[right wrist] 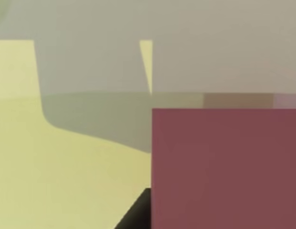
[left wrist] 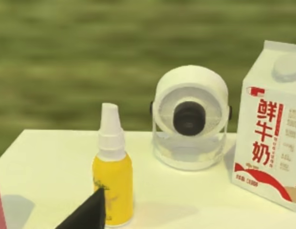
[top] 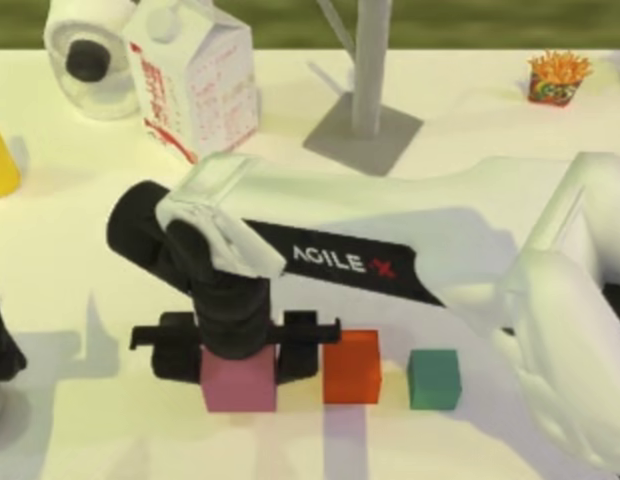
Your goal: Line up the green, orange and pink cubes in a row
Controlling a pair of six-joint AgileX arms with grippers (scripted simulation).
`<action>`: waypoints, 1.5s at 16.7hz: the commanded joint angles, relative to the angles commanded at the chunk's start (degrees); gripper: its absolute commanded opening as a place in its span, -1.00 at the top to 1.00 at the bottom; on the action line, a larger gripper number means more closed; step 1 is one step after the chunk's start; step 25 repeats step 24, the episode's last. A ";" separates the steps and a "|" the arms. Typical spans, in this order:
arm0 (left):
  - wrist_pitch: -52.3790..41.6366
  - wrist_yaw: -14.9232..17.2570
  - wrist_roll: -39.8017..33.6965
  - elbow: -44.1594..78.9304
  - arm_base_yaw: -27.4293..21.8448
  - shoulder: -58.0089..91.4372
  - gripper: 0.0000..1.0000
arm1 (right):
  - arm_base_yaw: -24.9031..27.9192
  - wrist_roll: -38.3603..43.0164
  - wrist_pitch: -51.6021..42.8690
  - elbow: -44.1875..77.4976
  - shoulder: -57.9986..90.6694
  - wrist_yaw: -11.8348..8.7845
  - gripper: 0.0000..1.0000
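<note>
Three cubes stand in a row near the table's front edge: the pink cube [top: 238, 388] at the left, the orange cube [top: 352, 368] in the middle, and the small green cube [top: 434, 380] at the right. My right gripper [top: 238, 352] comes down over the pink cube, with one black finger against each of its sides, shut on it. In the right wrist view the pink cube [right wrist: 224, 167] fills the near side, and a dark fingertip [right wrist: 138, 212] touches its edge. My left gripper [top: 0, 350] is parked at the table's left edge, its fingers apart.
At the back left are a white-and-red milk carton [top: 195, 85] and a white round device [top: 87, 55]. A yellow bottle [top: 0, 160] stands at the left edge. A grey stand [top: 365, 125] is at the back centre, and a fries box [top: 558, 78] at the back right.
</note>
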 joint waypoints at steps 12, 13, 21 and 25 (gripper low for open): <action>0.00 0.00 0.00 0.00 0.00 0.00 -1.00 | 0.00 0.00 0.00 0.00 0.00 0.00 -1.00; 0.00 0.00 0.00 0.00 0.00 0.00 -1.00 | 0.00 0.00 0.00 0.00 0.00 0.00 -1.00; 0.00 0.00 0.00 0.00 0.00 0.00 -1.00 | 0.34 0.11 -11.36 9.36 -1.43 -0.06 -1.00; 0.00 0.00 0.00 0.00 0.00 0.00 -1.00 | 0.46 -0.04 -14.24 12.08 -2.18 -0.03 -1.00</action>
